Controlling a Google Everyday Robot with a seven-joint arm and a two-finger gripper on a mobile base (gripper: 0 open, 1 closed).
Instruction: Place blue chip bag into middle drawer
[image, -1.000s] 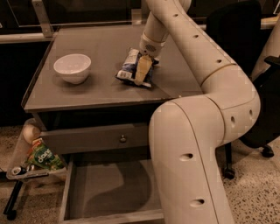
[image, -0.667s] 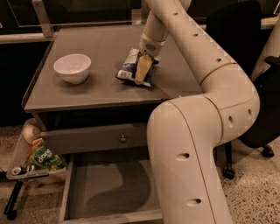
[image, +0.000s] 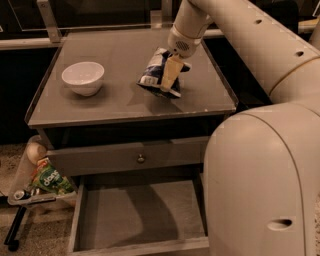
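Note:
The blue chip bag (image: 150, 75) is held just above the grey table top (image: 115, 100), right of centre. My gripper (image: 164, 84) comes down on it from above. One cream finger (image: 170, 75) lies across the bag's front, the other is hidden behind it, and the gripper is shut on the bag. The middle drawer (image: 140, 215) is pulled out below the table, its grey floor bare.
A white bowl (image: 83, 77) stands on the table's left side. A shut drawer front with a small round knob (image: 141, 158) sits above the open drawer. A green snack packet (image: 50, 180) hangs at the lower left. My arm's large white body (image: 265, 185) fills the right.
The bag has risen a little toward the wrist and it hangs more upright. The bowl and drawer have not moved.

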